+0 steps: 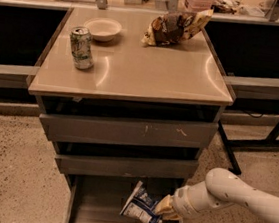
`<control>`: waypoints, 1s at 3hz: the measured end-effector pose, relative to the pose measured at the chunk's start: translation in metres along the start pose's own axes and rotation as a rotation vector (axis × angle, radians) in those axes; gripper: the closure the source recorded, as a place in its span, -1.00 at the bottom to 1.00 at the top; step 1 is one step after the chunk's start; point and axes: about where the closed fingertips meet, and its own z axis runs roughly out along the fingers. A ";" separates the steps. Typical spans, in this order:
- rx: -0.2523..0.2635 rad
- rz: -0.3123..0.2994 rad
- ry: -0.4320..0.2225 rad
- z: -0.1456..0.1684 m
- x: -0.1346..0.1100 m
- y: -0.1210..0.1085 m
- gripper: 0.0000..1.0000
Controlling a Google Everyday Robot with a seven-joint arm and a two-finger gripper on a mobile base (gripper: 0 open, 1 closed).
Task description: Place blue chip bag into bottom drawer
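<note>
Progress: the blue chip bag (140,210) is already over the tray of the open bottom drawer (95,214), carried there by the gripper (164,210). What is left, by the look of it, is to let the bag go and draw the arm clear. Nothing shows the bag lying free yet.
Jaws: clamped on the right-hand end of the bag, with nothing else in them. They sit over the right part of the bottom drawer, just behind its front edge.
Bag: tilted, upper end leaning left and lower end down near the tray floor. Whether it touches the floor cannot be told.
Arm (231,192): white, reaching in from the right of the bottom drawer and sloping down to it.
Upper drawers (127,131): two grey fronts stacked directly above the bottom drawer, both pulled out less far than it.
Bench (133,77): the tan top, well above the bottom drawer, carries a can (81,48), a bowl (102,29) and a brown-and-yellow snack bag (175,26).
</note>
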 end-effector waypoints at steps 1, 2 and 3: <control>-0.048 -0.034 0.036 0.034 0.027 0.027 1.00; -0.081 -0.049 0.038 0.074 0.055 0.052 1.00; -0.098 -0.065 0.035 0.112 0.087 0.064 1.00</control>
